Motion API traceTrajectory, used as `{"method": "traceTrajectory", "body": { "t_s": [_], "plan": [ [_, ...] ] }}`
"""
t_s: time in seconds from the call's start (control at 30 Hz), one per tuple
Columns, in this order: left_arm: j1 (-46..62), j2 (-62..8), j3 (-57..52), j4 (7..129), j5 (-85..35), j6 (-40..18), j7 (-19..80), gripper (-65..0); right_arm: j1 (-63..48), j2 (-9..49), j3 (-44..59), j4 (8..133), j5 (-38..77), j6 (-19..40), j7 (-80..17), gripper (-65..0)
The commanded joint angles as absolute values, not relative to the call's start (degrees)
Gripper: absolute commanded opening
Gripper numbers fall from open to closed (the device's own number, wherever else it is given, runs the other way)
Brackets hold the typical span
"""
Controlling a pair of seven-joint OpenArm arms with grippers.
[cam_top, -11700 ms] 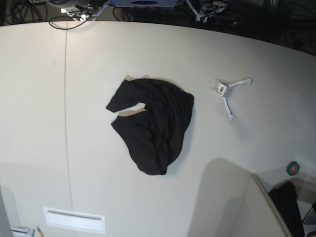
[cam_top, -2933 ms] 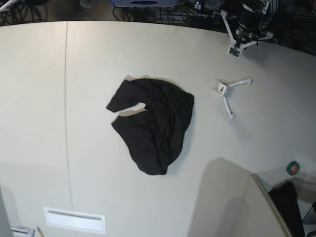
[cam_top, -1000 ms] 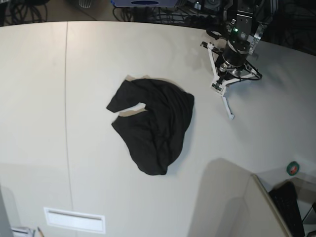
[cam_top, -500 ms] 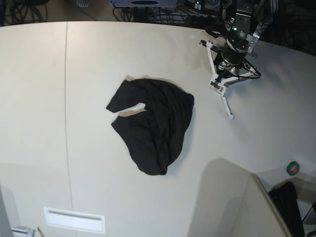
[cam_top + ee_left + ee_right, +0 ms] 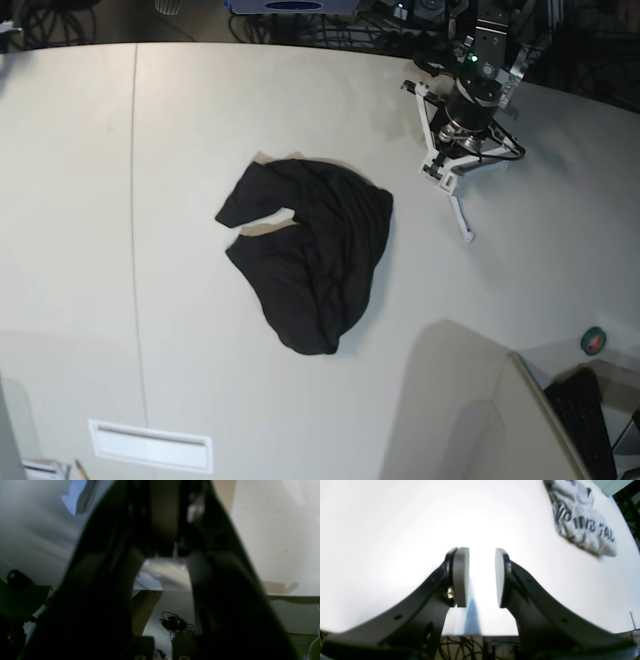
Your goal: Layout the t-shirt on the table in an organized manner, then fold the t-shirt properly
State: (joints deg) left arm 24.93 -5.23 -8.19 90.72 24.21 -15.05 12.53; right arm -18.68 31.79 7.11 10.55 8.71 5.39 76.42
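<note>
The black t-shirt (image 5: 312,250) lies crumpled in a heap near the middle of the table (image 5: 180,130), one sleeve sticking out to the left. No gripper touches it. My left gripper (image 5: 465,125) hangs at the far right of the table, well away from the shirt, above a white Y-shaped piece (image 5: 462,215). Its wrist view is dark and blurred, the left gripper (image 5: 162,537) looks shut with nothing seen in it. My right gripper (image 5: 482,577) is open over bare white table (image 5: 395,530), grey pads (image 5: 461,576) apart and empty. The t-shirt is out of both wrist views.
A small white rectangular plate (image 5: 150,445) lies near the front left edge. A beige panel (image 5: 470,410) stands at the front right beside a green roll (image 5: 594,341). A pale crumpled cloth with dark lettering (image 5: 582,525) shows at the right wrist view's upper right.
The left arm has edged slightly toward the table's far edge above the Y-shaped piece. The t-shirt has not moved.
</note>
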Motion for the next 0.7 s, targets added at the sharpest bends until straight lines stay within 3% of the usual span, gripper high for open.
{"method": "traceTrajectory", "body": {
  "t_s": [0.0, 0.27, 0.37, 0.57, 0.67],
  "plan": [
    [25.0, -5.4, -8.3, 91.6, 24.2, -14.5, 11.7, -65.0, -18.7, 33.5, 7.1, 10.5, 9.5, 5.5, 77.3, -47.1],
    [24.7, -5.3, -8.3, 91.6, 24.2, -14.5, 11.9, -65.0, -9.4, 31.3, 7.3, 10.2, 9.5, 15.5, 74.2, -46.8],
    [24.6, -5.3, -8.2, 91.6, 24.2, -14.5, 11.9, -65.0, -4.9, 31.3, 7.2, 10.5, 9.5, 16.2, 67.1, -46.8],
    [24.6, -5.2, -8.2, 91.6, 24.2, -14.5, 11.9, -65.0, -0.7, 31.3, 7.0, 12.9, 9.5, 16.3, 66.0, -46.8],
    [24.7, -4.9, -8.2, 91.8, 24.2, -14.5, 11.9, -65.0, 0.0, 31.5, 7.1, 18.8, 9.5, 16.3, 59.8, -46.8]
  ]
}}
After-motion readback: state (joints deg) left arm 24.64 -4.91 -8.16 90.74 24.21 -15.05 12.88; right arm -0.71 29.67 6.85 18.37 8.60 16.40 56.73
